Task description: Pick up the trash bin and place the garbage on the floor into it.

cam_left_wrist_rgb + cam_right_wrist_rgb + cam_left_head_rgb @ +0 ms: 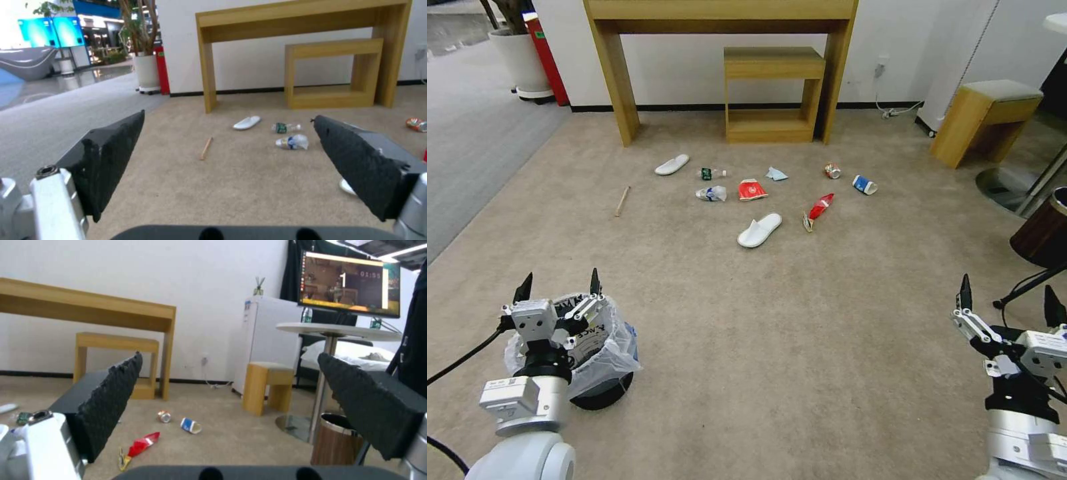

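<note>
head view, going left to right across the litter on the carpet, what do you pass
wooden stick → far slipper → crushed bottle → red wrapper box → blue tissue → long red wrapper → orange can → blue-white cup

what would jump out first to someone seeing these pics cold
A scatter of garbage lies mid-floor on the tan carpet before a wooden desk, two white slippers among it. Nearest the camera, the left claw hangs open over the bag-lined trash bin, and the right claw is open at the right.
</note>
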Controlling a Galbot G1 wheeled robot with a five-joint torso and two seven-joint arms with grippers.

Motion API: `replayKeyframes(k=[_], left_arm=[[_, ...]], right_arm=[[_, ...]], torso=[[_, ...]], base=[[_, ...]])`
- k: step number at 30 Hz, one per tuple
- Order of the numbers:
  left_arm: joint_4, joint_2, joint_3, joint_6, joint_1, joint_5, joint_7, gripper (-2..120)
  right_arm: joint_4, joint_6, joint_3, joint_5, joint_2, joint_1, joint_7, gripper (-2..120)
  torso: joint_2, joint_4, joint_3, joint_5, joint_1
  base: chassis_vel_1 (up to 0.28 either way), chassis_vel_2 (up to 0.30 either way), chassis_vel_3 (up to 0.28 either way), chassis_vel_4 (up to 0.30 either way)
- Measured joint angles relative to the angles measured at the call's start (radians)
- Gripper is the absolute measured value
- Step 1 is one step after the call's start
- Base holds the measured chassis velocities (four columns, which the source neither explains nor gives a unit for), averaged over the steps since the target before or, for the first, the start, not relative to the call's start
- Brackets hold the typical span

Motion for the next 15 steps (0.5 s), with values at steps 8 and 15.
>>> replayKeyframes(k=[8,15], left_arm=[[0.003,0.003,-0.013,0.013,0.000,-0.006,-0.003,100],[-0.001,0.004,-0.015,0.017,0.004,-0.016,-0.007,100]], right_arm=[[0.002,-0.003,-0.003,0.000,0.003,0.007,0.003,100],[-0.009,-0.002,-0.011,-0.016,0.010,0.016,0.004,100]], torso=[[0.000,0.0001,0.000,0.0000,0.000],[0.000,0.0001,0.000,0.0000,0.000]], base=[[0.000,0.000,0.000,0.000],[0.000,0.000,0.000,0.000]])
